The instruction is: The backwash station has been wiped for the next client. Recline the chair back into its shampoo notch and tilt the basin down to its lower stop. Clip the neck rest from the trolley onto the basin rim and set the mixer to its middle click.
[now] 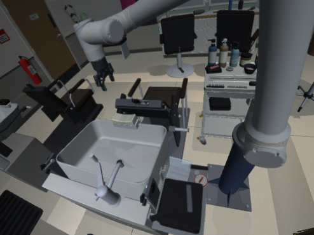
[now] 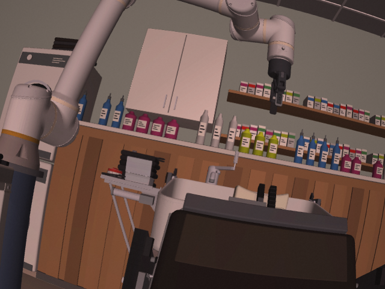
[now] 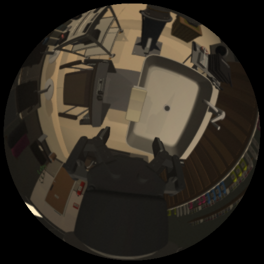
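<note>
My gripper (image 1: 104,83) (image 2: 273,107) (image 3: 131,138) is open and empty. It hangs high in the air, above and to the left of the basin. The grey basin (image 1: 113,154) (image 3: 170,105) sits below, with a cream neck rest (image 1: 124,120) (image 2: 264,199) (image 3: 136,103) on its chair-side rim. The mixer (image 1: 106,187) (image 2: 217,171) (image 3: 215,116) stands on the basin's opposite rim, its lever raised. The dark chair (image 1: 155,101) (image 2: 258,249) (image 3: 85,95) stands beyond the neck rest, its back lying low towards the basin.
My own arm column (image 1: 267,95) rises at the right on a blue pedestal. A trolley (image 1: 230,95) with bottles stands to the right of the chair. A second dark chair (image 1: 63,98) is at the left. A side tray (image 1: 181,203) adjoins the basin. Shelves of bottles (image 2: 311,146) line the wall.
</note>
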You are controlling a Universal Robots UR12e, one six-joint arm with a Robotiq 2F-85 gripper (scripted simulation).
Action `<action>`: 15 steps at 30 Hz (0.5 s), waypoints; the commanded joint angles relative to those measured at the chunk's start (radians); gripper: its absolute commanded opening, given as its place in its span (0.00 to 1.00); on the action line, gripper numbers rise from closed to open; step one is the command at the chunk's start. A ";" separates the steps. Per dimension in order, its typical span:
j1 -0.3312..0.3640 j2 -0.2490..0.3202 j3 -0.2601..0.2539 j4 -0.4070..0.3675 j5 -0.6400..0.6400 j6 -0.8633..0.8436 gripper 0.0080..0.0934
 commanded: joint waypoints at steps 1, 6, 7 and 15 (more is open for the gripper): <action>0.000 -0.001 -0.001 0.000 0.000 0.000 1.00; 0.000 -0.001 -0.001 0.000 0.000 0.000 1.00; 0.000 -0.001 -0.001 0.000 0.000 0.000 0.99; 0.000 -0.001 -0.001 0.000 0.000 0.000 0.81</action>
